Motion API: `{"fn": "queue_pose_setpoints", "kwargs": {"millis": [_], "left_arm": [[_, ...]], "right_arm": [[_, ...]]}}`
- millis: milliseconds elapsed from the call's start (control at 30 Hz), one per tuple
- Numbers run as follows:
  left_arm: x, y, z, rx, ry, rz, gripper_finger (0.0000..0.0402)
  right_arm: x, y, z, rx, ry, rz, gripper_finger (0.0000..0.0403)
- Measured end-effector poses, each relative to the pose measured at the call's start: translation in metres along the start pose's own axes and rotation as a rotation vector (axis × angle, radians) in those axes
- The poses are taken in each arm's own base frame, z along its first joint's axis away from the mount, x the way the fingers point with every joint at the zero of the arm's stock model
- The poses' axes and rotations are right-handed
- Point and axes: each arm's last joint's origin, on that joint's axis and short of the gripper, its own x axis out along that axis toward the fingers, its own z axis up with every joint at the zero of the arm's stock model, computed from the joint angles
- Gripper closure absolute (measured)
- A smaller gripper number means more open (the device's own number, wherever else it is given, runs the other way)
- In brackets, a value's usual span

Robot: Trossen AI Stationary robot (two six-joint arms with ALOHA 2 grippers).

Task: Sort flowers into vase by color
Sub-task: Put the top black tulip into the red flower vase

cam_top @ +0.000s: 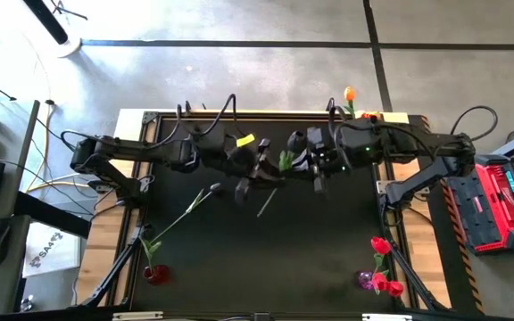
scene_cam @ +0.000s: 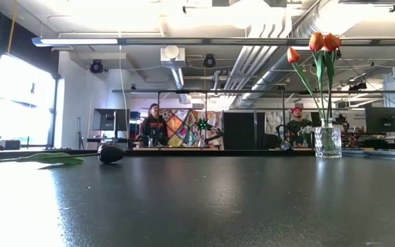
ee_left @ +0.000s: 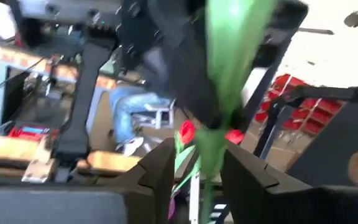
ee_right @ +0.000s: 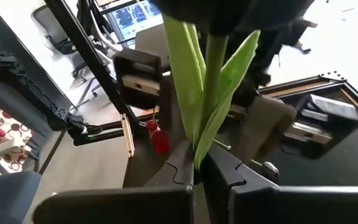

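Fingers (ee_right: 194, 171) pinch green-leaved flower stem (ee_right: 210, 81).

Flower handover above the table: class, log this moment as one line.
right claw: shut on green-stemmed artificial flower | left claw: fingers either side of stem, grip unclear | both mid-table, raised | dark-headed tulip: lying on table

Black table (cam_top: 266, 259) with a wood-coloured border. Lying flat on it, near-left of the left gripper (cam_top: 259, 175): one long-stemmed flower (cam_top: 186, 212). Standing well off toward the near corners: a red vase (cam_top: 156, 274) and a glass vase (cam_top: 365, 280) of red tulips (cam_top: 384, 266).
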Motion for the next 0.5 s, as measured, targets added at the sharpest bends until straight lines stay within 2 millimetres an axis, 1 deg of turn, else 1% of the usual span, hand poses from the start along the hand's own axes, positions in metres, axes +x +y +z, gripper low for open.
{"fn": "queue_pose_setpoints", "kwargs": {"millis": [233,500], "left_arm": [[0.0007,-0.0015,-0.0031,0.015,0.023,0.005,0.0344],[0.0012,-0.0028,-0.0048,0.022,0.032,0.013,0.0395]], "right_arm": [[0.0,0.0002,0.0004,-0.009,-0.003,0.006,0.0403],[0.0,0.0002,0.0004,-0.001,-0.002,0.007,0.0402]]}}
